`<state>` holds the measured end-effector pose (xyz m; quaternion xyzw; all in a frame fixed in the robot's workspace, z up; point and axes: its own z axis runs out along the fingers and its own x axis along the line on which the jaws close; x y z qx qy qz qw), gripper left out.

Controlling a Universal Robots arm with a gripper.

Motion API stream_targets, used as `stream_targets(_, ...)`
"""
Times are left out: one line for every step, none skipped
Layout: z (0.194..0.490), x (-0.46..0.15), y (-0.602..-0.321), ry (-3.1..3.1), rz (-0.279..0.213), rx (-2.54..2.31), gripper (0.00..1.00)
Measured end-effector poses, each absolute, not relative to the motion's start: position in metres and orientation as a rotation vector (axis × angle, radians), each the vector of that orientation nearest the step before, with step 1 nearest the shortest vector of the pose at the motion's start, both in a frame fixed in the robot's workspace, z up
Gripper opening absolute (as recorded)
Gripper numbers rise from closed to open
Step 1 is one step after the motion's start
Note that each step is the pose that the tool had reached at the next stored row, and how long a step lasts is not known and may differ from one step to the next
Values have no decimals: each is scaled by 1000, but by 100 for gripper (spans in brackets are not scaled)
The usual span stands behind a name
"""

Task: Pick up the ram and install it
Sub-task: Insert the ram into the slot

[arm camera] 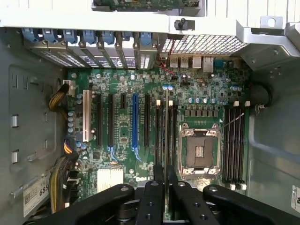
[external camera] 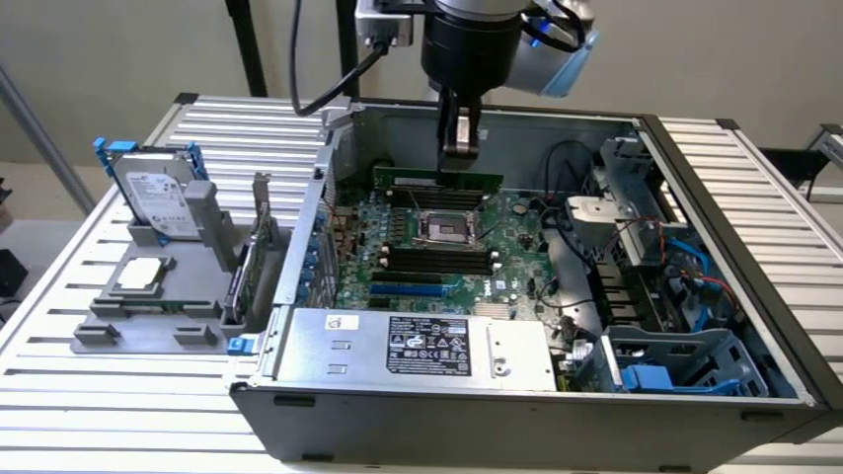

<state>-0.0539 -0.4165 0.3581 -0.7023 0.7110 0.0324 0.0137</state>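
The ram (external camera: 437, 181) is a slim green stick that hangs level above the motherboard (external camera: 514, 247), inside the open computer case (external camera: 737, 247). My gripper (external camera: 459, 150) comes down from above and is shut on the ram's top edge near its middle. In the wrist view the ram (arm camera: 167, 126) shows edge-on as a thin line between my black fingers (arm camera: 152, 197). There it lines up over the black slots (arm camera: 161, 136) beside the processor socket (arm camera: 200, 150). More black slots (arm camera: 233, 143) lie on the socket's other side. The ram looks clear of the board.
A grey holder (external camera: 145, 326) on the exterior view's left carries a hard drive (external camera: 158, 197), a square silver processor chip (external camera: 142, 276) and an expansion card (external camera: 259, 252). The power supply (external camera: 421, 346) sits at the case front. Cables (external camera: 579, 276) and a blue drive cage (external camera: 685, 365) crowd the exterior view's right.
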Motion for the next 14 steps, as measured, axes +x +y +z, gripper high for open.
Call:
stream_targets(356, -54, -416, 2214, 101, -2187, 14)
stream_targets(354, -54, -415, 2214, 101, -2187, 14)
stream_targets(353, -54, -415, 2214, 101, -2187, 14)
stream_targets(351, -54, -414, 2214, 101, -2187, 14)
stream_targets(349, -54, -413, 2214, 101, -2187, 14)
stream_targets(347, -54, -412, 2214, 101, -2187, 14)
stream_targets(345, -54, -411, 2214, 101, -2187, 14)
stream_targets(343, -54, -410, 2214, 101, -2187, 14)
stream_targets(342, -54, -409, 2214, 101, -2187, 14)
stream_targets(340, -54, -407, 2214, 101, -2187, 14)
stream_targets(338, -54, -406, 2214, 101, -2187, 14)
stream_targets(336, -54, -405, 2214, 101, -2187, 14)
stream_targets(334, -54, -404, 2214, 101, -2187, 14)
stream_targets(332, -54, -403, 2214, 101, -2187, 14)
